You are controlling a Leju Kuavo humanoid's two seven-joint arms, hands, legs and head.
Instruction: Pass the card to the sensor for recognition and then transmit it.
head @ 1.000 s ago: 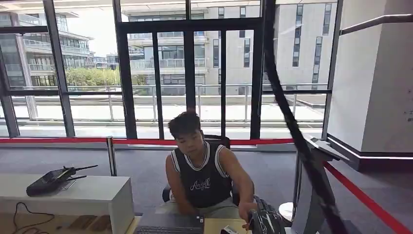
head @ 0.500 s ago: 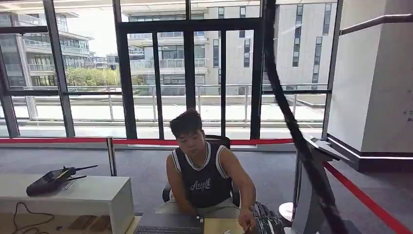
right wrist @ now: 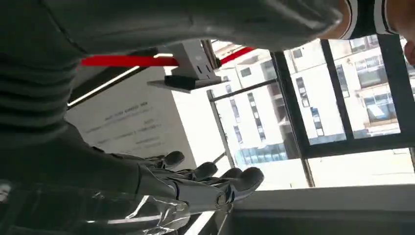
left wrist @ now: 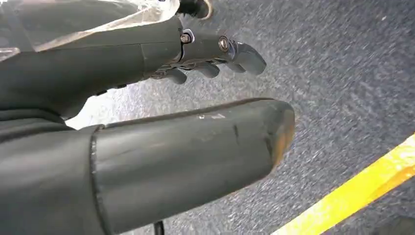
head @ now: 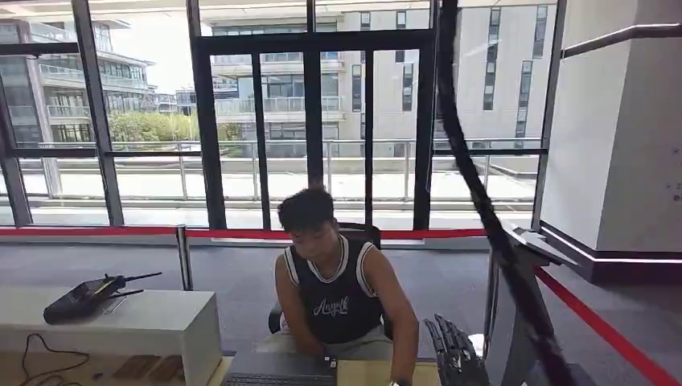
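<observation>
The right hand [head: 457, 354] is raised at the lower edge of the head view, its dark fingers [head: 447, 336] held straight and slightly apart, pointing upward with nothing between them. In the right wrist view the same fingers [right wrist: 210, 172] stretch out flat and bare toward the windows, holding nothing. The left hand [left wrist: 205, 56] hangs low above a grey carpeted floor [left wrist: 342, 73]; its fingers [left wrist: 244, 54] are loosely extended with the thick thumb apart from them, and it holds nothing. A yellow line [left wrist: 357, 196] crosses the floor near it.

The card cannot be made out in any view.

Just left of the right hand, a seated person [head: 334, 289] in a dark sleeveless jersey leans forward over a worktop [head: 366, 375], one arm reaching down toward its wooden surface beside the robot's hand. A dark keyboard [head: 277, 378] lies at the worktop's near left part, in front of the person. Just right of the hand stands a grey post with a slanted sensor [head: 537, 241] on top; the right wrist view shows this sensor [right wrist: 186, 68] from below, apart from the fingers. A black cable [head: 482, 209] runs diagonally across the head view in front of the post.

Farther left, a white counter [head: 153, 322] carries a black handset [head: 84, 296]. Red barrier tape [head: 96, 232] runs behind the person and continues down the right side. Beyond it are tall dark-framed windows [head: 314, 121] with buildings outside.
</observation>
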